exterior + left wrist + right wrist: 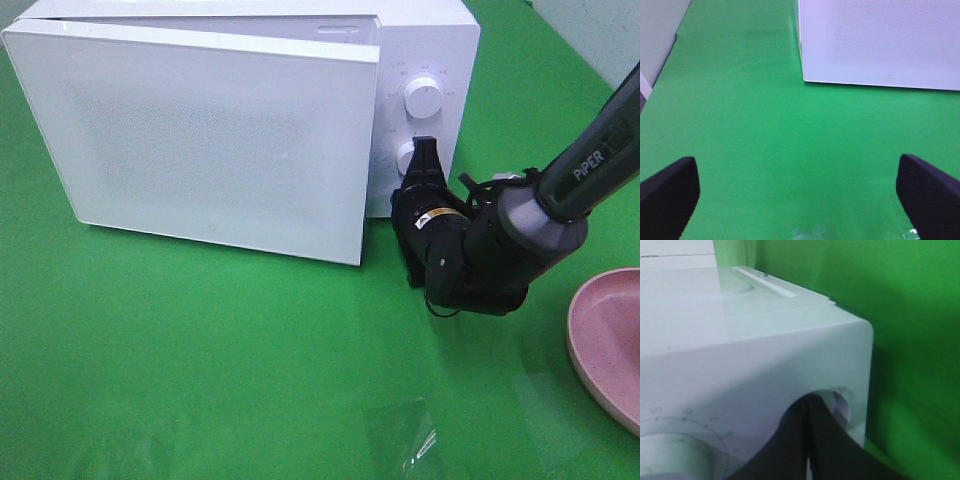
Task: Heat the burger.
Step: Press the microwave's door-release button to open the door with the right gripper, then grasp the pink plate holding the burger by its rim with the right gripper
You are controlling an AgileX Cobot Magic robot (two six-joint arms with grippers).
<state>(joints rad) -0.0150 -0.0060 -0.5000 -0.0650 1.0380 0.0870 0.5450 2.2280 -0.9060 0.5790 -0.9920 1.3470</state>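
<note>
The right arm (pixel 590 160) slants in from the right edge to centre frame, its clenched right gripper (pixel 426 146) at the microwave's (pixel 200 130) lower knob (pixel 399 159). The left gripper (pixel 800 200) is spread wide over the tabletop (pixel 765 140).

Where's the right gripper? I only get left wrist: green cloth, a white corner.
Observer: Right gripper is shut, tips at the microwave's lower knob.
Operator: Is it closed?
Observer: Door looks slightly ajar at its right edge.
Operator: Burger?
Observer: In no view. Part of a pink plate shows far right; that part holds nothing.
</note>
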